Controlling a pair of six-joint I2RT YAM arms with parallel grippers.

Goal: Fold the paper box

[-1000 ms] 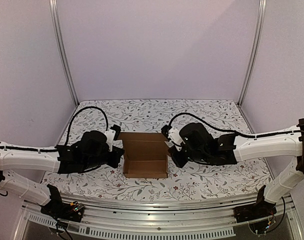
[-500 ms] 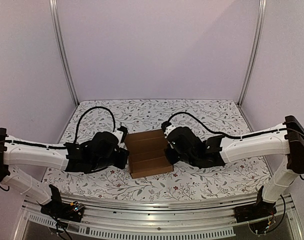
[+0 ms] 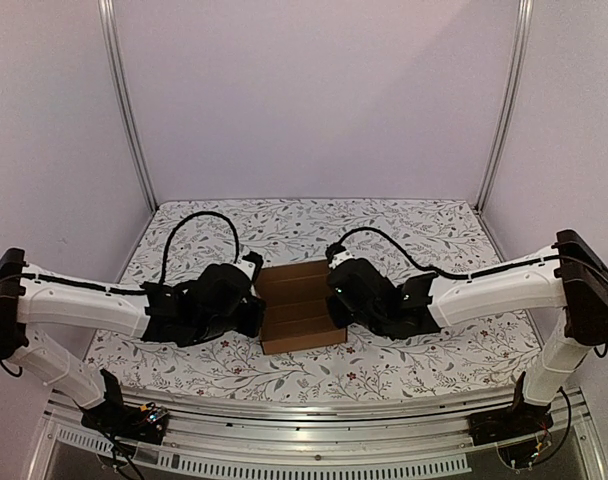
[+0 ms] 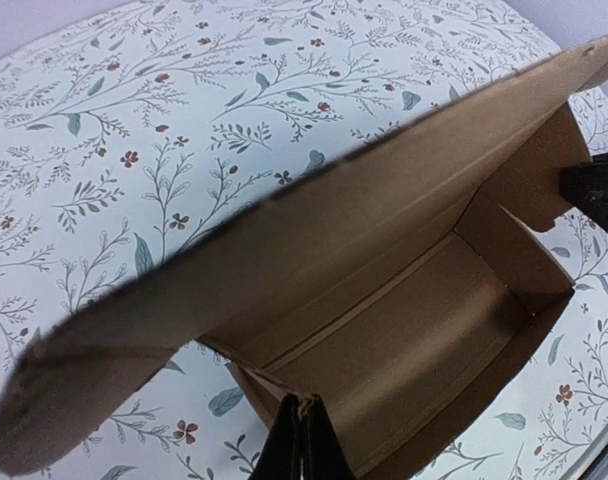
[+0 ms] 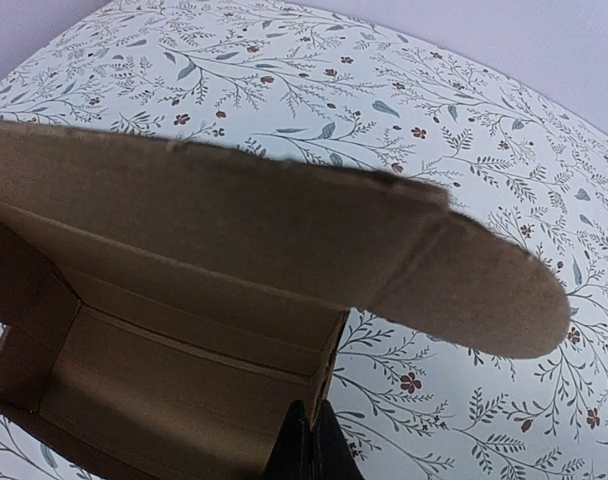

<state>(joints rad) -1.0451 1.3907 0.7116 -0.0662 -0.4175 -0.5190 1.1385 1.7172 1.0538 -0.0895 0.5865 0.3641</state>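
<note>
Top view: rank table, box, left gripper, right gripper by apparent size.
1. Table
2. Box, marginally
3. Left gripper and right gripper: alike, unranked. They seem raised toward the camera, so the gap to the box is unsure.

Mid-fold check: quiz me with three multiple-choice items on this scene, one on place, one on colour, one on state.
1. Where is the paper box?
A) between the left arm and right arm
B) at the far left corner
C) in the near right corner
2. Its colour?
A) white
B) brown
C) blue
3. Its top?
A) taped shut
B) crushed flat
C) open, lid flap raised
Answers:
1 A, the top view shows an arm at each end.
2 B, it is plain brown cardboard in every view.
3 C, both wrist views look into its bare inside.
</note>
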